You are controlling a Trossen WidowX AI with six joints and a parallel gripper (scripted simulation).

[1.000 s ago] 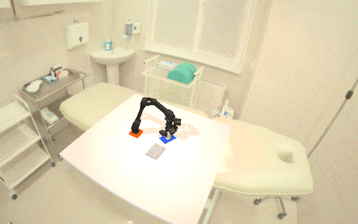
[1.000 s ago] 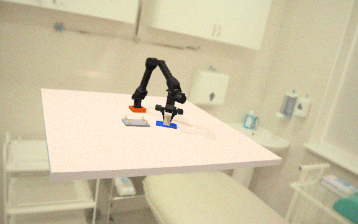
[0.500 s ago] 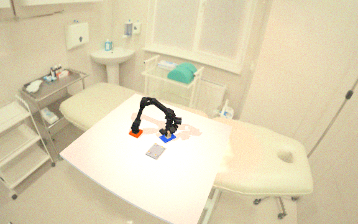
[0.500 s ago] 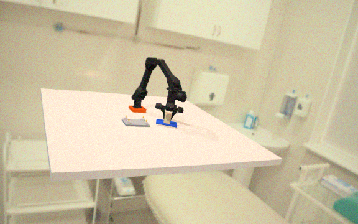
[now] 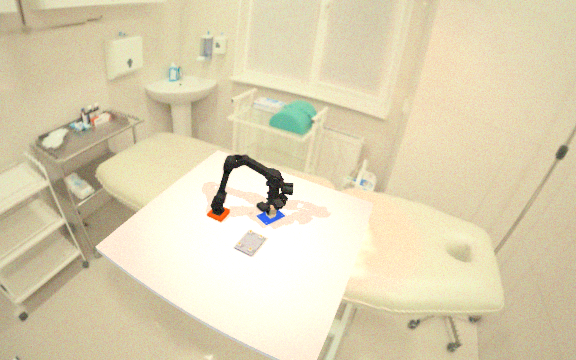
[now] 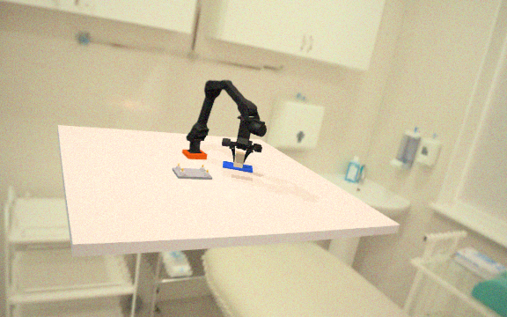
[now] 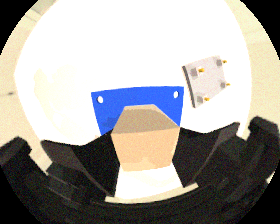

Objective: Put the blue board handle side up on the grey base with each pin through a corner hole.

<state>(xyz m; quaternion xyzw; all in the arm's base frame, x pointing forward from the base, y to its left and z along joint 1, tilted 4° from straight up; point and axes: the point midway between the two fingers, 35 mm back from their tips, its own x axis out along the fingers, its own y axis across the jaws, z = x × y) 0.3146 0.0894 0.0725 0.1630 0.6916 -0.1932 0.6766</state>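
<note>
Jaws (image 5: 271, 211) (image 6: 239, 161) are gripping the handle (image 5: 271, 212) (image 6: 238, 158) (image 7: 145, 145); the blue board (image 5: 264, 217) (image 6: 230, 165) (image 7: 136, 96) is hanging beneath them, above the table (image 5: 193, 260) (image 6: 148, 207) (image 7: 136, 50).

Board (image 5: 263, 219) (image 6: 228, 165) (image 7: 141, 95) matt, plastic-looking; pins (image 7: 201, 70) metallic w/ sheen.

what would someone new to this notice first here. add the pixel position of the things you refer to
Probably the black robot arm (image 5: 251, 163) (image 6: 234, 98), arching up from its orange-red foot (image 5: 225, 216) (image 6: 194, 155) on the pale table (image 5: 208, 285) (image 6: 218, 216). Next, the bright blue board (image 5: 265, 218) (image 6: 231, 166) (image 7: 141, 96) beneath its gripper (image 5: 271, 210) (image 6: 238, 159) (image 7: 146, 147), which is closed on the board's tan handle (image 5: 271, 212) (image 6: 238, 159) (image 7: 146, 145). Beside it lies the grey base (image 5: 250, 243) (image 6: 194, 174) (image 7: 207, 82), with four gold-tipped posts.
</note>
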